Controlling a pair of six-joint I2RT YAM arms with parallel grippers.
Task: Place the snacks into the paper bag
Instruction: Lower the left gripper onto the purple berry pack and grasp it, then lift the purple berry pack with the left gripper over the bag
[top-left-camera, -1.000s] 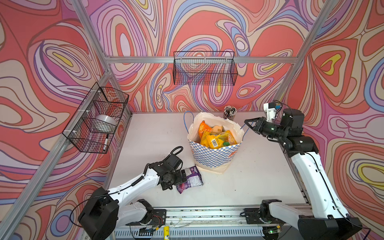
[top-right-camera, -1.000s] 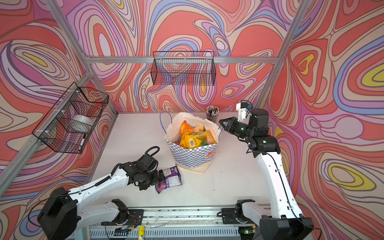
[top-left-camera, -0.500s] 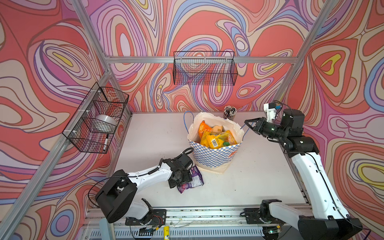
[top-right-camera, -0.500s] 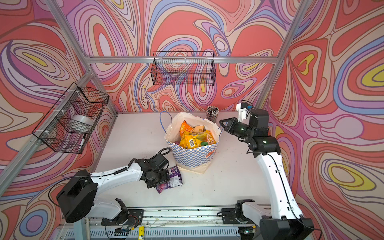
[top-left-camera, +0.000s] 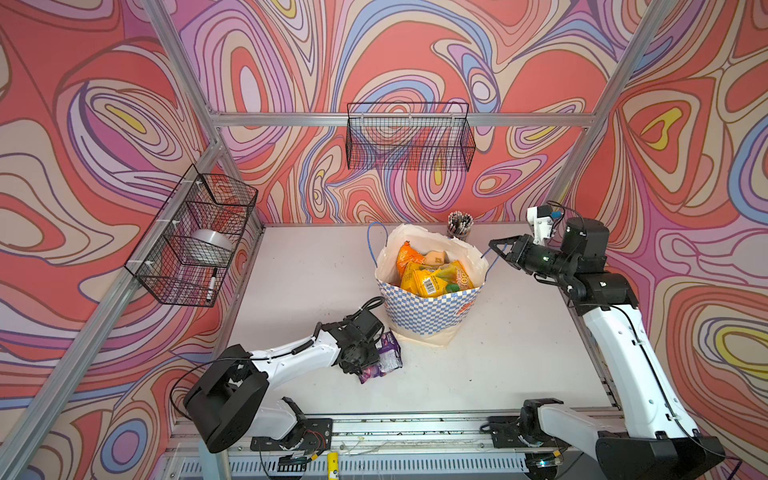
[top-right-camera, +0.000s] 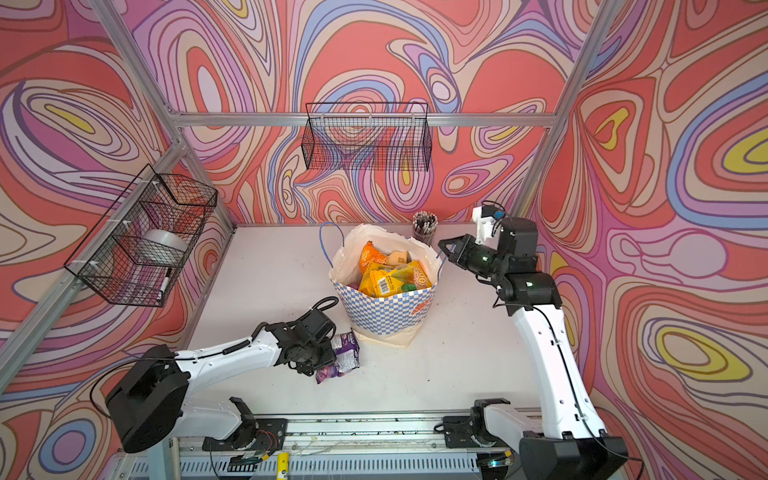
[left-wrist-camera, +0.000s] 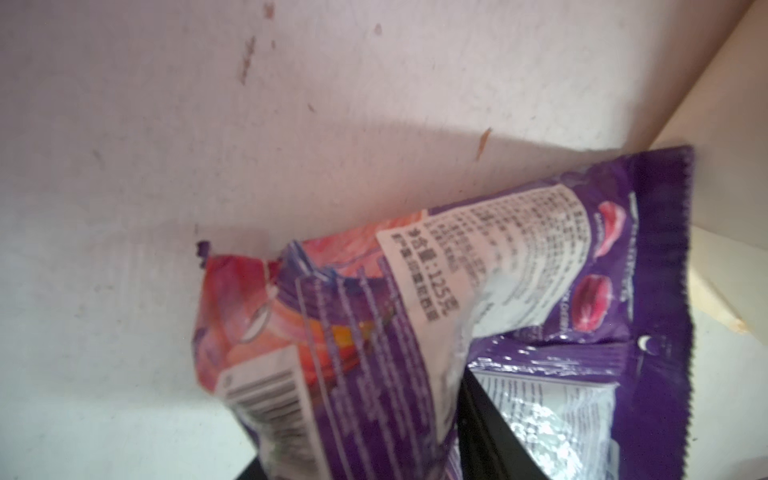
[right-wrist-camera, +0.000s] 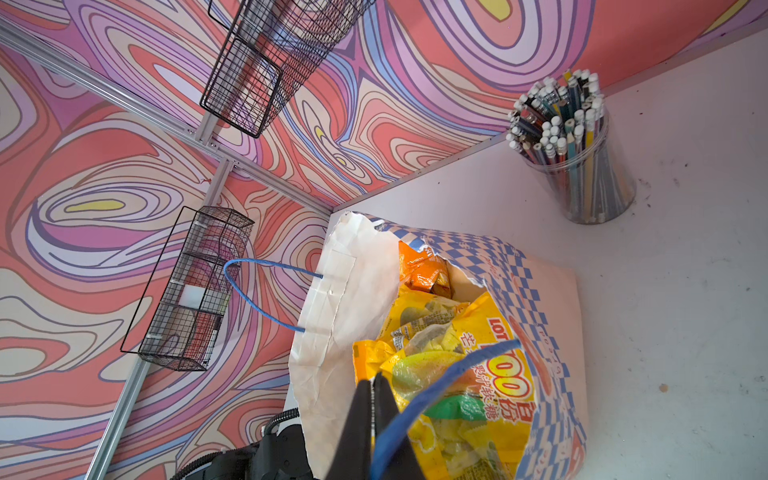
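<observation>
Where the paper bag (top-left-camera: 428, 316) stands: upright mid-tabletop (top-left-camera: 311, 270), mouth open.
Snacks inside: yellow packets (top-left-camera: 436, 278) on top, orange packet (top-left-camera: 405, 255) behind them.
Snacks outside: one purple packet, just beside the bag's base.
Left tool (top-left-camera: 365, 359): down on the purple packet, crumpled against a finger; whether it grips cannot be told.
Right tool (top-left-camera: 492, 246): fingers pressed together beside the bag's rim, blue cord handle (right-wrist-camera: 449, 374) lying across them.
</observation>
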